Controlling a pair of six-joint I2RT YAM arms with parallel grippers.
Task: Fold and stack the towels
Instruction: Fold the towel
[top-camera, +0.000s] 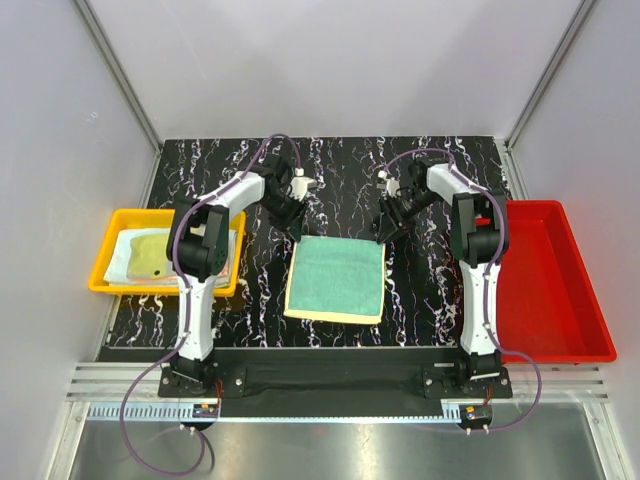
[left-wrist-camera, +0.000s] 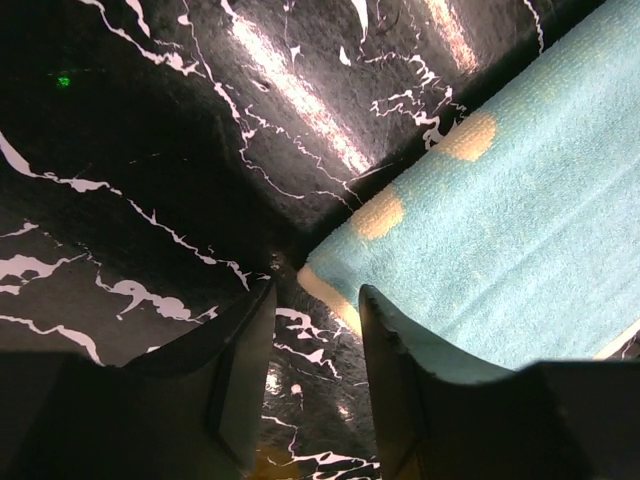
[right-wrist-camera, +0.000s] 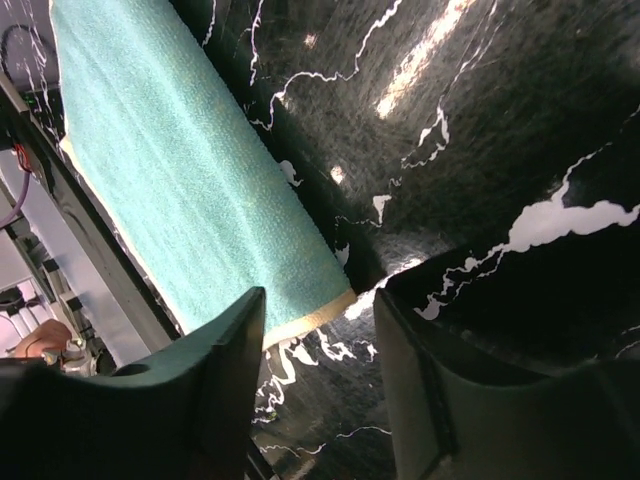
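From above, the left arm (top-camera: 200, 262) crosses the near right part of the yellow bin (top-camera: 150, 290) at the counter's (top-camera: 440, 290) left edge, hiding some of the pale and yellow-green cloths (top-camera: 140, 255) lying in it, so how they are folded cannot be made out. The right arm (top-camera: 482, 240) likewise covers a stretch of the left rim of the red bin (top-camera: 570, 290) on the opposite side. Between the two arms the green towel (top-camera: 336, 277) lies flat on the black marbled counter, a yellow border showing along its near and left edges. The left wrist camera cuts much of it off, catching only one far corner, while the right one shows most of it. The left wrist view also shows two yellowish patches near the edge. Nothing lies on the counter around the towel's far side to get in the way. The left claw (top-camera: 293, 222) hangs low at the far left corner with its fingers (left-wrist-camera: 245, 340) spread moderately apart, the corner lying in the gap just ahead of them. It grips nothing, and whether a fingertip touches the cloth cannot be told. The right claw (top-camera: 385, 228) sits at the far right corner, parted a little wider and empty, the yellow-edged corner just between its fingers (right-wrist-camera: 235, 340).
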